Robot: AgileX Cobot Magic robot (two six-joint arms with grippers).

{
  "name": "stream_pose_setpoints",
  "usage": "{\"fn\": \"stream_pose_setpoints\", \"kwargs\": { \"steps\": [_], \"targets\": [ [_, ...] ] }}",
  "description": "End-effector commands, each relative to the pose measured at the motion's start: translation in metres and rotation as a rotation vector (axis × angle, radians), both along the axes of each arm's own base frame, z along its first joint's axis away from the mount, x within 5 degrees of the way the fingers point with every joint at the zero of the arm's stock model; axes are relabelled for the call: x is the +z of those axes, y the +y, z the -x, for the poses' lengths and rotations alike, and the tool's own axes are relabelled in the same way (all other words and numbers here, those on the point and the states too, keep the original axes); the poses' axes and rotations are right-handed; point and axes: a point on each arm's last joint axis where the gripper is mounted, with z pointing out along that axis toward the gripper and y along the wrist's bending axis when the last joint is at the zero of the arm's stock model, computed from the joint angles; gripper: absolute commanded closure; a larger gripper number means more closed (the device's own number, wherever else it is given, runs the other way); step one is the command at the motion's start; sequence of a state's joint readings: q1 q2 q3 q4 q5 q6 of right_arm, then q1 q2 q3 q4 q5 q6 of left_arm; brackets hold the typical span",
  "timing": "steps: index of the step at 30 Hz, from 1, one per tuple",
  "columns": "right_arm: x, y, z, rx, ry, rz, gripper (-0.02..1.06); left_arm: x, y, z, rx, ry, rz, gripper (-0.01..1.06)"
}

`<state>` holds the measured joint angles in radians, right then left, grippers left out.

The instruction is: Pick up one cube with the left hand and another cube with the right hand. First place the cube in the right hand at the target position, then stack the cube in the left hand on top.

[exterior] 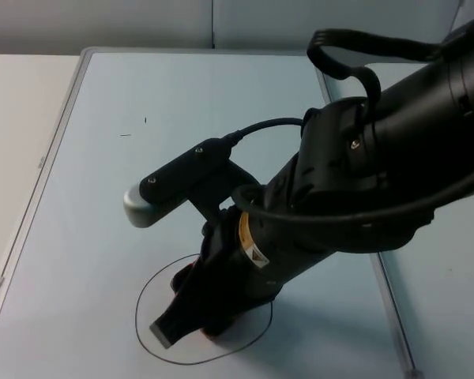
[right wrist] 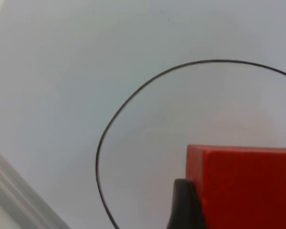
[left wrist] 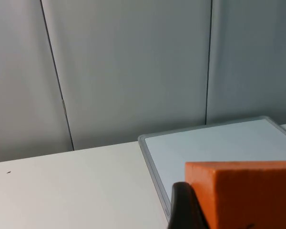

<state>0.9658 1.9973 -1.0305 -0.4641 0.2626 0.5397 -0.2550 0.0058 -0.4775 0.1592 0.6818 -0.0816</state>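
My right gripper [exterior: 191, 322] reaches down into the black drawn circle [exterior: 142, 300] on the pale blue board [exterior: 103, 197]. It is shut on a red cube [right wrist: 248, 186], with one black fingertip [right wrist: 183, 205] pressed against the cube's side. The cube sits inside the circle's line [right wrist: 133, 98], and I cannot tell whether it touches the board. In the top view only a red sliver of the cube [exterior: 208, 335] peeks out under the gripper. My left gripper is shut on an orange cube [left wrist: 243, 191], one fingertip [left wrist: 181, 207] against its side, held up beyond the board's corner.
The right arm's bulk [exterior: 363, 181] covers the board's right half. The board's grey frame [left wrist: 152, 167] lies on the white table [left wrist: 76, 186], with the grey partition wall [left wrist: 133, 67] behind. The board's left part [exterior: 87, 260] has free room.
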Motion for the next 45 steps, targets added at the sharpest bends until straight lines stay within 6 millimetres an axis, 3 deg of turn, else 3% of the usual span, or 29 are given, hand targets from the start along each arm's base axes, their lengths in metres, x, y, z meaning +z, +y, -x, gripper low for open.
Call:
{"fn": "stream_pose_setpoints", "kwargs": {
  "steps": [1,25,27,29,30,34,39,43,45],
  "targets": [
    [0.0016,0.0029,-0.0026,0.004,-0.010,-0.021,1.05,0.0002,0.0001,0.0004,-0.009,-0.014,0.000,0.83],
    [0.0015,0.0027,-0.0026,0.003,-0.009,-0.018,1.04,0.0002,0.0001,0.0004,-0.009,-0.014,0.000,0.83],
    [0.0015,0.0027,-0.0026,0.003,-0.009,-0.018,0.99,0.0002,0.0001,0.0004,-0.009,-0.014,0.000,0.83],
    [0.0015,0.0025,-0.0026,0.003,-0.009,-0.017,0.85,0.0002,0.0001,0.0004,-0.009,-0.014,0.000,0.83],
    [0.0015,0.0025,-0.0026,0.003,-0.009,-0.017,0.85,0.0002,0.0001,0.0004,-0.009,-0.014,0.000,0.83],
    [0.0014,0.0023,-0.0026,0.002,-0.008,-0.015,0.63,0.0001,0.0001,0.0005,-0.009,-0.013,0.000,0.83],
    [0.0014,0.0023,-0.0026,0.002,-0.008,-0.015,0.50,0.0001,0.0001,0.0005,-0.009,-0.013,0.000,0.83],
    [0.0014,0.0023,-0.0026,0.002,-0.008,-0.015,0.29,0.0001,0.0001,0.0005,-0.009,-0.013,0.000,0.83],
    [0.0014,0.0023,-0.0026,0.002,-0.008,-0.015,0.25,0.0001,0.0001,0.0005,-0.009,-0.013,0.000,0.83]
  ]
}}
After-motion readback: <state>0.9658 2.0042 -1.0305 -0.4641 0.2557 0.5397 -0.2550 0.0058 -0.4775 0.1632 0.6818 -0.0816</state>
